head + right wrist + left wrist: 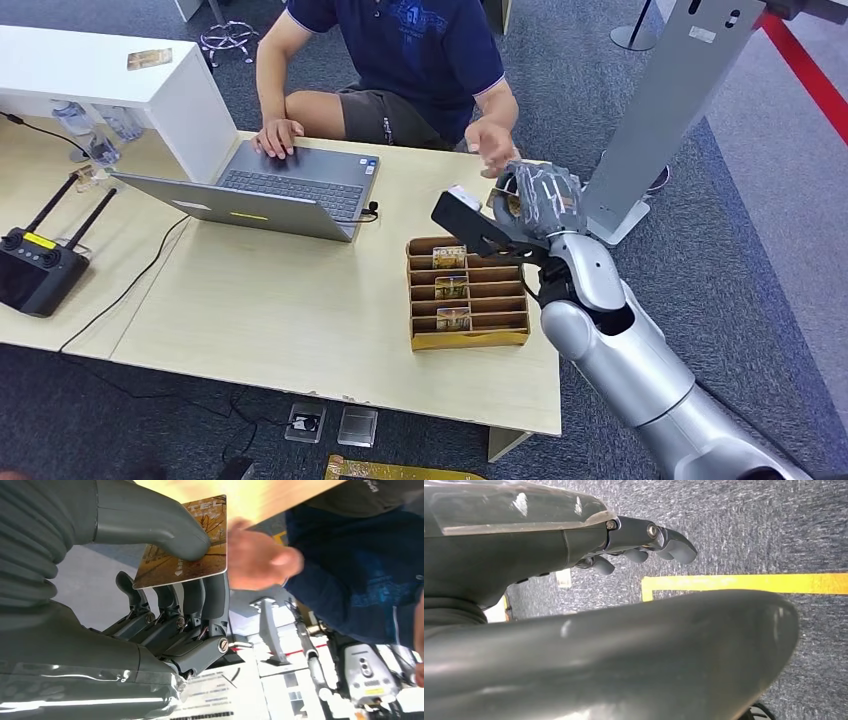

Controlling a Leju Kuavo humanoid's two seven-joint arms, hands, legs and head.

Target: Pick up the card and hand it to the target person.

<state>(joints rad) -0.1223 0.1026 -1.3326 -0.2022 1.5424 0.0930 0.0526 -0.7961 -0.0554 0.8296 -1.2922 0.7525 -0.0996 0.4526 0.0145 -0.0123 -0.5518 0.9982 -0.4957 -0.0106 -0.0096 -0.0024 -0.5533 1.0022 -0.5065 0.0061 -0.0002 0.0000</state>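
Card (192, 542) handover, at the moment of transfer.

Head view: the right hand (538, 205) is raised above the far right corner of the table (300, 320), just beyond the cardboard slot organizer (467, 294), which holds three more cards in its compartments. The arm reaches from the near right toward the seated person (420, 60), whose open hand (492, 147) hangs just beside the robot's fingers, apparently placed to receive. The person's other hand rests on the open laptop (290, 190) at the table's far edge. A remote controller (35, 270) lies on the adjoining table at the left, and a white box (110, 85) stands behind the laptop.

Left wrist view: the left hand (644, 542) hangs over grey carpet with a yellow floor line (744, 582); its fingers are loosely curled and hold nothing, consistent with an arm idle at the robot's side.

Right wrist view: the card, printed with an autumn-toned picture, is pinched flat between the thick thumb (165, 527) on its face and the dark fingers (200, 600) behind it. Most of the card projects free beyond the thumb, leaving an edge for the person's hand (260, 560), blurred and just beside that edge, to take. Contact between that hand and the card cannot be determined. Release would seem appropriate only once the person grips it.
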